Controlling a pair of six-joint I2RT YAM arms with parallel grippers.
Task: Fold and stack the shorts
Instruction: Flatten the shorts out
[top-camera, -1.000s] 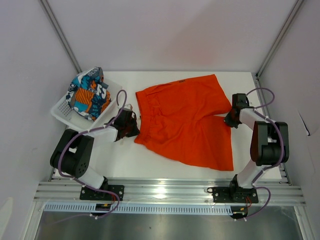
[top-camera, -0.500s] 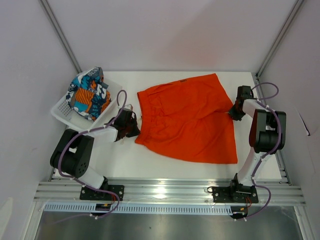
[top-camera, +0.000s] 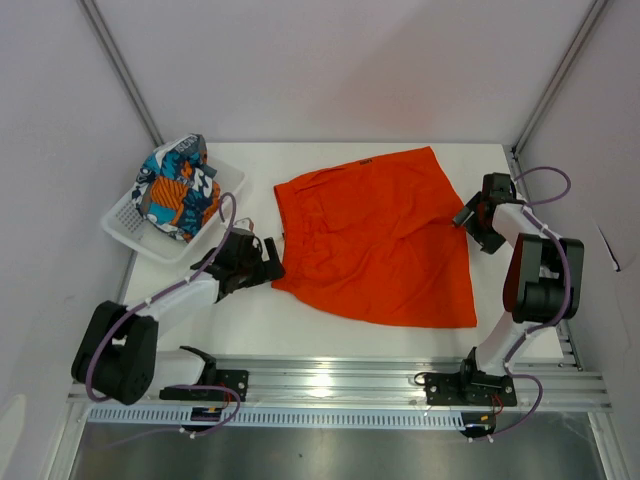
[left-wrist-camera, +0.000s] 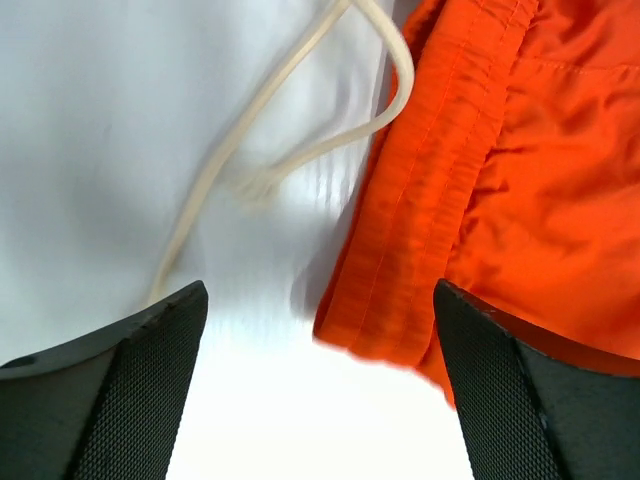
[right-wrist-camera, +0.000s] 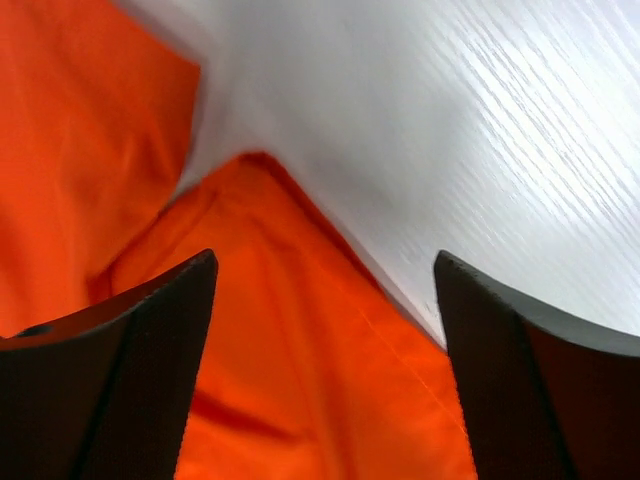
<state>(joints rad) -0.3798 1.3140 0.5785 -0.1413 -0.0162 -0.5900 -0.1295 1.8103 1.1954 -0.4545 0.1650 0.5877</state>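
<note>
— Where are your shorts?
— Plain orange fabric shorts (top-camera: 375, 235) lie mid-frame on the white worktop (top-camera: 250, 320); the patterned fabric pair (top-camera: 178, 190) fills the white plastic mesh basket (top-camera: 122, 220), upper left.
— Anything obstructing?
— No. Left jaws and right jaws gape wide, empty, at the orange edges.

White tabletop (top-camera: 300, 335), faint glare toward front. Pale lilac walls (top-camera: 330, 60) on three sides, aluminium corner posts (top-camera: 122, 70). Slotted aluminium rail (top-camera: 340, 381) along near edge. Soft, even light.

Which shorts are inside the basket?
The colourful patterned shorts, bunched up in the white basket at the left. The plain orange shorts lie spread out flat on the table instead.
</note>
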